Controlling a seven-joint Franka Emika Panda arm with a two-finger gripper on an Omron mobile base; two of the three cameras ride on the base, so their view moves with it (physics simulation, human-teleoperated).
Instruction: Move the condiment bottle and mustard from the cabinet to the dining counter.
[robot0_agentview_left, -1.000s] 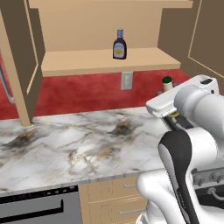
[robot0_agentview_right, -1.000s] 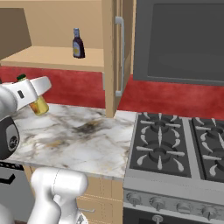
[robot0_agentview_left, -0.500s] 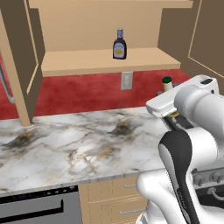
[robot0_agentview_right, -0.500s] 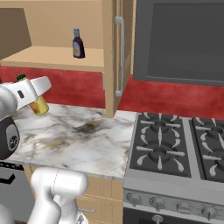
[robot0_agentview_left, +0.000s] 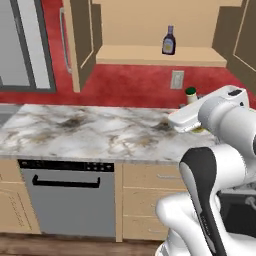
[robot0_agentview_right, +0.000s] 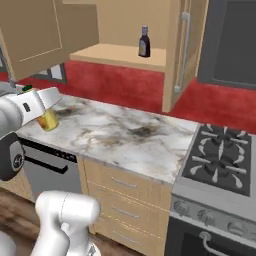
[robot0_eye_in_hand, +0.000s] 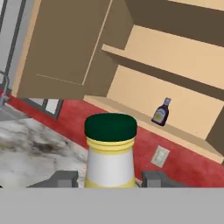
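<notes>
The gripper (robot0_eye_in_hand: 112, 178) is pinching the mustard (robot0_eye_in_hand: 110, 151): in the hand view its two dark fingertips (robot0_eye_in_hand: 65, 178) stand at 9 and 3 o'clock of the yellow bottle's body, pressed against its sides, with the dark green cap rising upright between them. In the left base view the mustard (robot0_agentview_left: 191, 95) peeks out behind the white hand at the 3 o'clock side of the picture, its green cap above the wrist, held over the marble desk (robot0_agentview_left: 90, 135). In the right base view the yellow body (robot0_agentview_right: 48, 120) hangs below the hand at 9 o'clock, above the near edge of the same desk (robot0_agentview_right: 125, 135), apart from its surface.

The condiment bottle (robot0_agentview_left: 169, 41) stands upright on the lower shelf of the cabinet (robot0_agentview_left: 160, 56), at about 1 o'clock in the left base view; the cabinet doors hang open on both sides. In the right base view the dark bottle (robot0_agentview_right: 144, 42) sits at 12 o'clock on that shelf, near its middle. The hand view shows it (robot0_eye_in_hand: 161, 112) at 2 o'clock of the mustard's cap, well apart from it.

A white wall socket (robot0_agentview_left: 176, 79) sits on the red backsplash just below the shelf. A stove (robot0_agentview_right: 220, 160) adjoins the desk at 3 o'clock in the right base view.
</notes>
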